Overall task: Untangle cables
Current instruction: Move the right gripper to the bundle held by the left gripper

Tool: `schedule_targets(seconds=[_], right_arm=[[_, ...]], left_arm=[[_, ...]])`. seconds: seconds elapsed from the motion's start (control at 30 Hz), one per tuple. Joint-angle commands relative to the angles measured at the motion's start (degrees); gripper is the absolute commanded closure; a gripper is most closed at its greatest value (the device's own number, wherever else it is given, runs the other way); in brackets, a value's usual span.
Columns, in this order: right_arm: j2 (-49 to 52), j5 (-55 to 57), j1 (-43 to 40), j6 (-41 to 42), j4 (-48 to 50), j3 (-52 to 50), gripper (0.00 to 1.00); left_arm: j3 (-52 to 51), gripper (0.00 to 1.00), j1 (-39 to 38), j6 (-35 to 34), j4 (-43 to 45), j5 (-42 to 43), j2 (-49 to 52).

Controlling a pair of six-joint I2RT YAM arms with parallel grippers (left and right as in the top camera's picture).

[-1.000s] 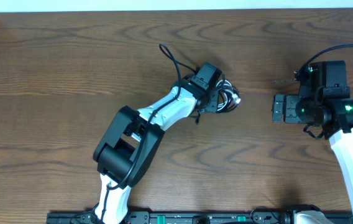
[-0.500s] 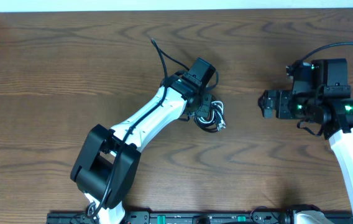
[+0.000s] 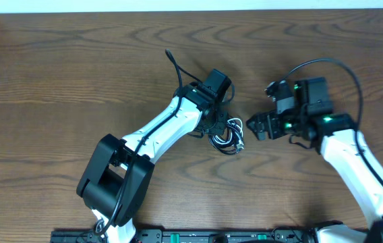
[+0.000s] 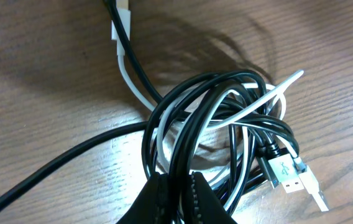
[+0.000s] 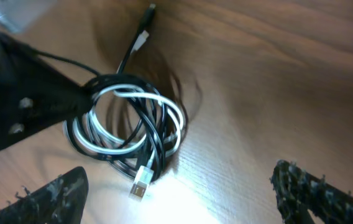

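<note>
Spreading under everything was the dark brown wood-grain counter, with two white-and-black robot arms reaching over it toward the middle: the left arm stretched diagonally up from the near edge, the right arm bent in from the right side. Between their tips, above the counter, hung the tangled bundle, the task's thin cords wound together in loose overlapping loops. The left fingers were closed, pinching several strands at the near edge of that bundle. The right fingers stood wide apart with nothing between them, hovering just beside the bundle on its right and not touching it. Within the knot, the black cord made most of the loops, and the white cord threaded through and across them. Two flat silver USB plugs lay side by side at one edge, while the two small plug ends trailed away on the far side. By my reading the task had barely begun: one side was gripped, no cord was freed, and a second hold plus all the pulling apart was left to do.
</note>
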Motion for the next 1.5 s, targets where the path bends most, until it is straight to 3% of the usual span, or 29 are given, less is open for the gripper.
schedule_targets(seconds=[0.0,0.07,0.23,0.53,0.67,0.83,1.03,1.47], right_arm=[[3.6,-1.0,2.4,-1.2,6.3,-3.7,0.09],[6.6,-1.0,3.5,-1.2,11.8,-5.2,0.12],[12.3,-1.0,5.0,-1.2,18.9,-5.5,0.34],[19.6,-5.0,7.6,-1.1,24.0,-5.5,0.37],[20.0,-6.8,8.6,-1.1,23.9,-5.5,0.44],[20.0,-7.1,8.7,-1.0,24.0,-5.4,0.59],[20.0,-4.5,8.6,-1.0,24.0,-5.4,0.62],[15.2,-3.7,8.0,0.7,25.7,-5.2,0.48]], left_arm=[[-0.5,0.92,0.1,1.0,-0.5,0.5,0.3],[-0.5,0.92,0.1,1.0,-0.4,0.5,0.3],[-0.5,0.92,0.1,1.4,-0.4,1.4,0.3],[-0.5,0.92,0.1,1.4,-0.3,1.3,0.3],[-0.5,0.92,0.1,1.4,-0.3,1.3,0.3],[-0.5,0.92,0.1,1.4,-0.3,1.3,0.3],[-0.5,0.93,0.1,1.4,-0.4,1.3,0.3],[-0.5,0.92,0.1,1.4,-0.6,1.3,0.3]])
